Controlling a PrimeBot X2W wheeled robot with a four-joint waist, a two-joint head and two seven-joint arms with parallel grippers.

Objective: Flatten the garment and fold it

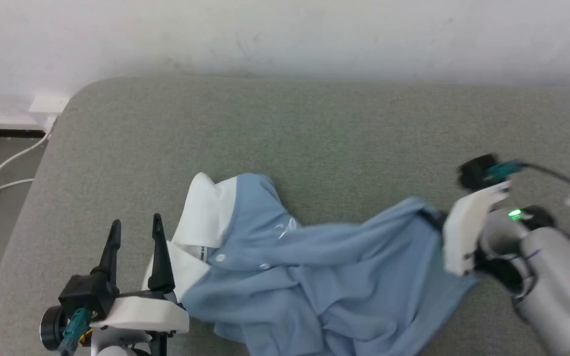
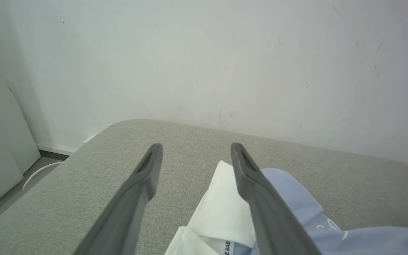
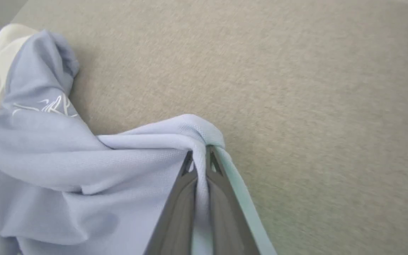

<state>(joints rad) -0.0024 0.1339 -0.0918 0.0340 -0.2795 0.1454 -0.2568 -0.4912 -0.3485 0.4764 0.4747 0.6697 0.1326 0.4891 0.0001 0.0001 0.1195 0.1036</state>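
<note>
The garment point(image 1: 314, 267), a light blue polo shirt with a white collar point(image 1: 205, 212), lies crumpled on the grey cushioned surface point(image 1: 314, 128). Two white buttons and a small white script logo point(image 1: 285, 228) show near the collar. My left gripper point(image 1: 135, 225) stands open at the lower left, its right finger over the collar edge; in the left wrist view the open left gripper point(image 2: 195, 150) has the collar point(image 2: 221, 209) below the right finger. My right gripper point(image 3: 199, 154) is shut on a bunched fold of the garment point(image 3: 83, 166), lifting it at the right.
A white wall point(image 1: 285, 34) runs behind the surface. At the far left the surface's rounded edge drops to the floor, where white cables point(image 1: 8, 168) and a white socket box point(image 1: 47, 105) lie. Bare grey cushion stretches behind and right of the shirt.
</note>
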